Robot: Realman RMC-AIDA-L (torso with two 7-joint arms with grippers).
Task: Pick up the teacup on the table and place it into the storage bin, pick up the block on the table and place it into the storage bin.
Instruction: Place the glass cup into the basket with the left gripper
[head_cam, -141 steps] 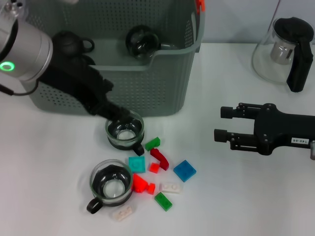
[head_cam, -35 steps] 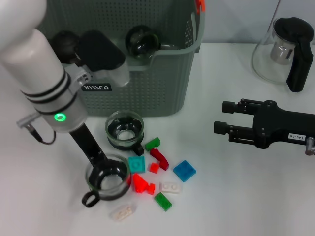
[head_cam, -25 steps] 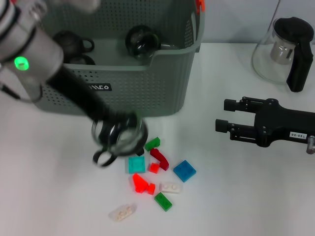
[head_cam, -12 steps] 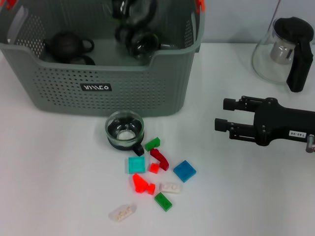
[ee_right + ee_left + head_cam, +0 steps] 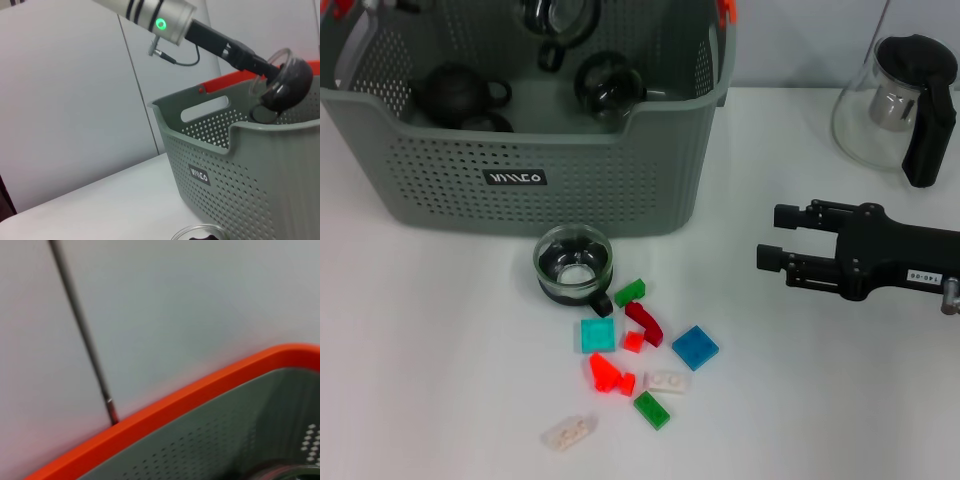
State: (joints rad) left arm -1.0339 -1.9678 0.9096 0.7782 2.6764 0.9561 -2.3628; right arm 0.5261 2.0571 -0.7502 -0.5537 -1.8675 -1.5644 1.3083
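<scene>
A glass teacup with a black base (image 5: 286,81) hangs over the storage bin (image 5: 225,155), with my left gripper (image 5: 265,67) shut on it. In the head view this teacup (image 5: 558,16) shows at the top edge, above the back of the storage bin (image 5: 600,180). Another teacup (image 5: 574,264) stands on the table just in front of the bin. Several small blocks lie close to it, among them a cyan one (image 5: 598,335), a blue one (image 5: 694,347) and a red one (image 5: 608,374). My right gripper (image 5: 775,237) rests open to the right, holding nothing.
Inside the bin lie a black teapot (image 5: 455,90) and a dark glass cup (image 5: 608,85). A glass kettle with a black handle (image 5: 900,100) stands at the back right. The left wrist view shows the bin's orange rim (image 5: 175,405).
My left arm has lifted the nearer teacup off the table and carried it up over the bin. The other teacup, the blocks and the right arm have stayed put.
</scene>
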